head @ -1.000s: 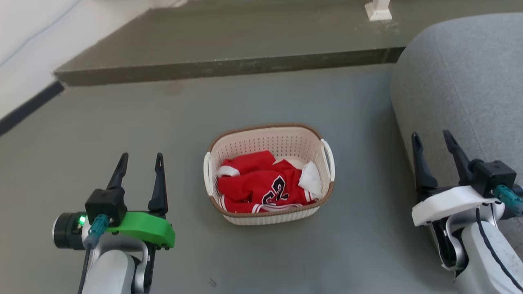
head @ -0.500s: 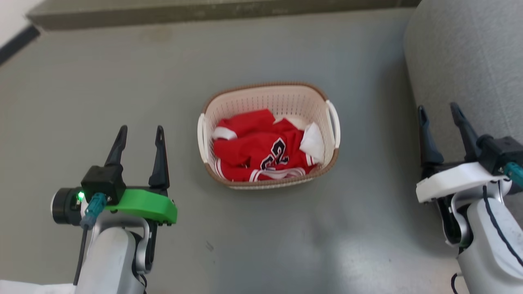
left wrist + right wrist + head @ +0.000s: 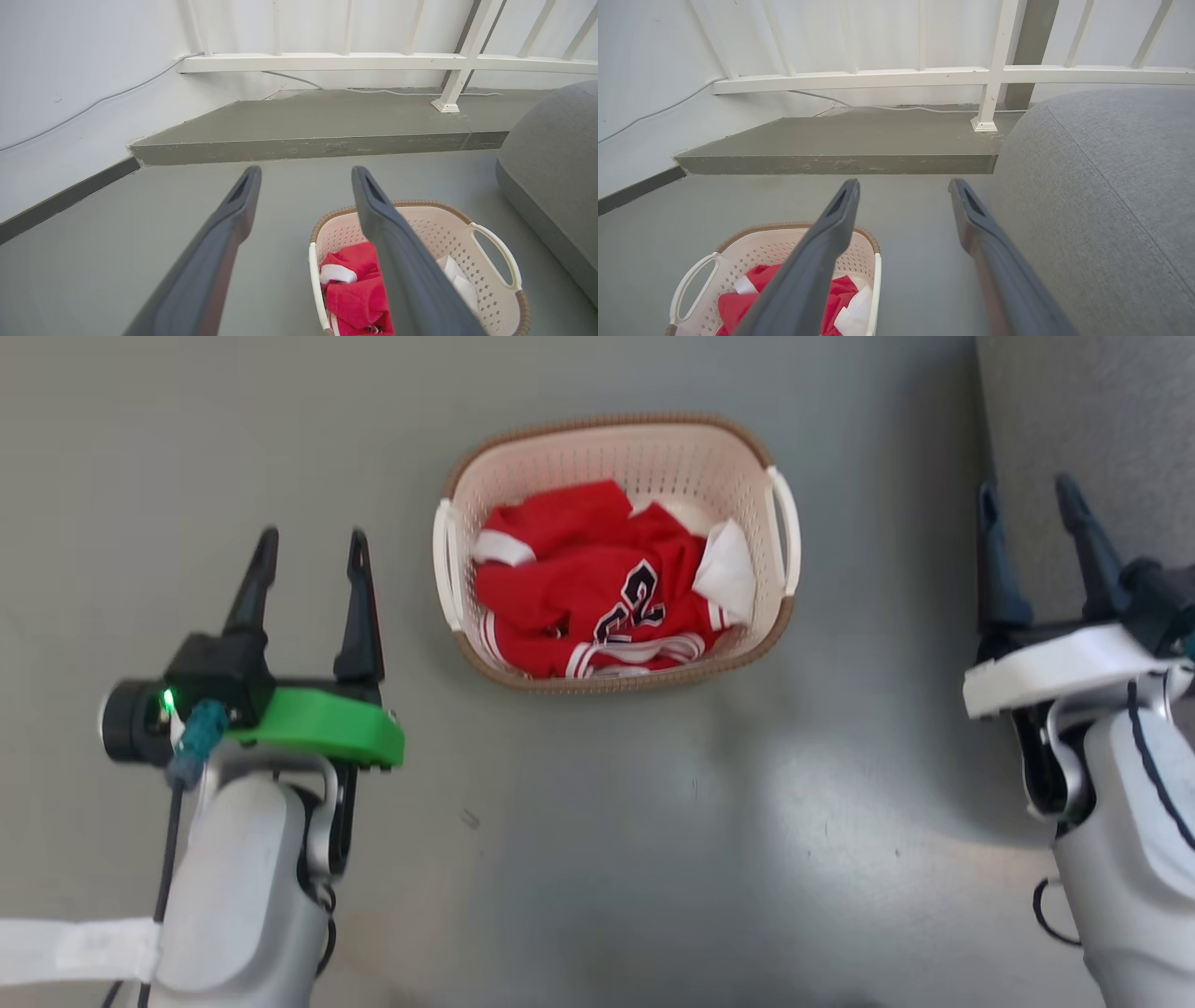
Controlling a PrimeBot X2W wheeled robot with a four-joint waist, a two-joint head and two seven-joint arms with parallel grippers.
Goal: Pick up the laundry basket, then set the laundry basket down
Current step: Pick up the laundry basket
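Tool (image 3: 903, 186) spread, laundry basket (image 3: 752, 252) lower left

Readable text: one number, partial.
Red jersey (image 3: 560, 588) lying in the laundry basket (image 3: 616, 453) carries dark digits with white outline (image 3: 637, 607); head view gives a clear "2", second digit is creased into the fabric and can't be told. Wrist views show no legible marks, nothing else readable.

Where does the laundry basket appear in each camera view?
Head view: laundry basket, top centre.
Left wrist view: laundry basket lower right, cut by the bottom edge.
Right wrist view: laundry basket lower left, cut by the bottom edge.
Shared landmark: grey upholstered seat, at the right in all three.
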